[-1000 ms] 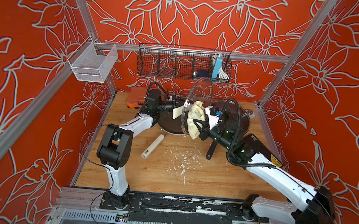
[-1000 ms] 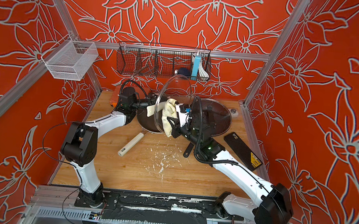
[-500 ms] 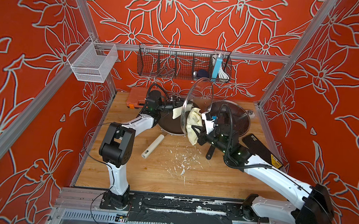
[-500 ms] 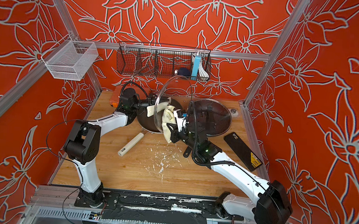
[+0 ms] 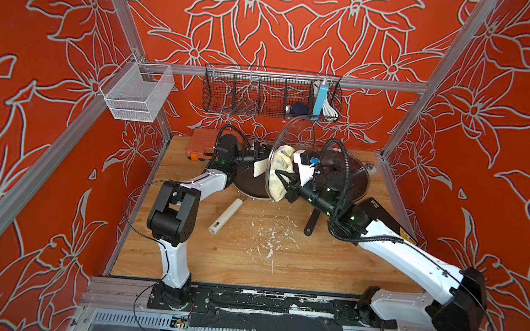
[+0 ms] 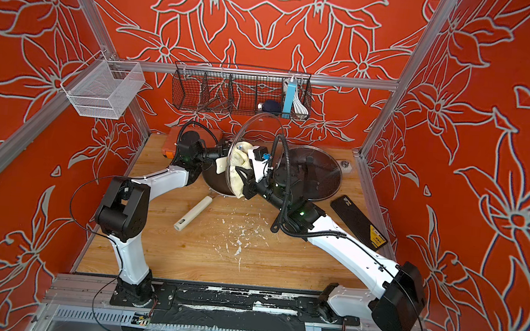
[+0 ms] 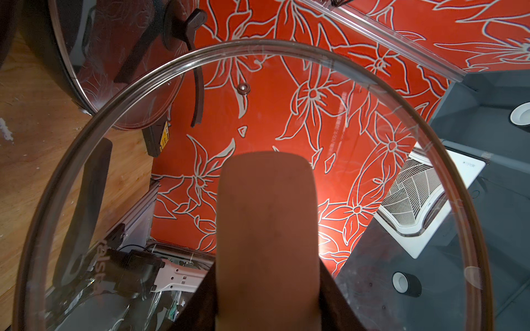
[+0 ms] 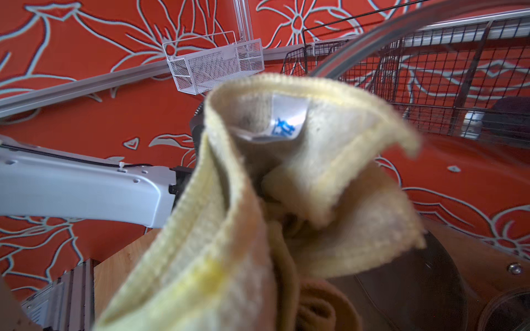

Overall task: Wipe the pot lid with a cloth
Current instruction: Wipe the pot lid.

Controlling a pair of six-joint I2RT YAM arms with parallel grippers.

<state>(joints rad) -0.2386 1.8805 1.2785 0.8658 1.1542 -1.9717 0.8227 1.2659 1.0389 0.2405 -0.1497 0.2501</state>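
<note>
The clear glass pot lid (image 5: 296,133) (image 6: 257,129) stands on edge above the table's back middle. My left gripper (image 5: 253,155) (image 6: 217,153) is shut on its cream handle (image 5: 258,169), reaching in from the left. In the left wrist view the handle (image 7: 266,229) fills the space between the dark jaws, with the glass disc (image 7: 372,143) behind it. A pale yellow cloth (image 5: 279,174) (image 6: 238,170) is pressed against the lid's right face, and my right gripper (image 5: 285,182) (image 6: 246,180) is shut on it. The cloth (image 8: 229,229) hides the fingers in the right wrist view.
A dark pan (image 5: 248,189) sits under the lid with its cream handle sticking out to the front. A second lidded pan (image 5: 352,177), a black slab (image 5: 387,216) and an orange case (image 5: 201,144) lie nearby. White crumbs (image 5: 270,239) litter the table. Wire baskets (image 5: 270,94) (image 5: 135,92) hang behind.
My right gripper has slid the cloth a little to the left and up across the lid. The left arm and the lid have stayed put.
</note>
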